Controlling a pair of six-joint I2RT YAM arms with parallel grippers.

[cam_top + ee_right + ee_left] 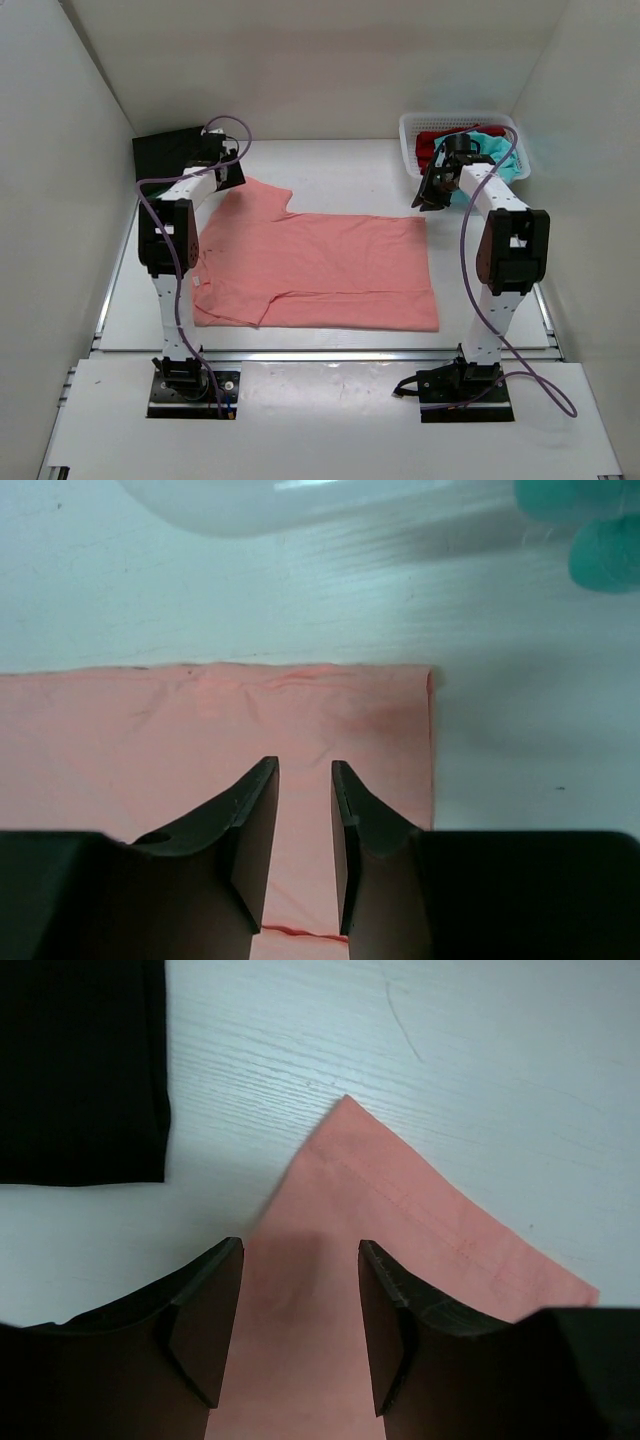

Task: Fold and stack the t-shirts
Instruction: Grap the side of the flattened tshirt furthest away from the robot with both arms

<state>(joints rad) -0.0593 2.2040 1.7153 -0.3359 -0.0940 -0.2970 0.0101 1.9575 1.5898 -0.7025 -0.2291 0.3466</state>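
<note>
A pink shirt (320, 270) lies spread flat in the middle of the tabletop (350, 180), collar end to the left and hem to the right, with its near-left part folded over itself. The left jaws sit over the tip of the far-left sleeve (400, 1200). They are spread wide with pink cloth showing flat between them and nothing pinched; whether the tips touch the cloth cannot be told. Just beyond that sleeve, apart from it, a black shirt (165, 150) lies flat in the far-left corner. The right jaws sit over the far-right corner of the pink shirt, by the hem edge (430, 740). A narrow gap is left between them, and the cloth under it looks smooth and not gathered. Behind them, in the far-right corner, a white basket (455, 118) holds a red shirt (430, 142) and a teal shirt (492, 140), bundled loosely.
</note>
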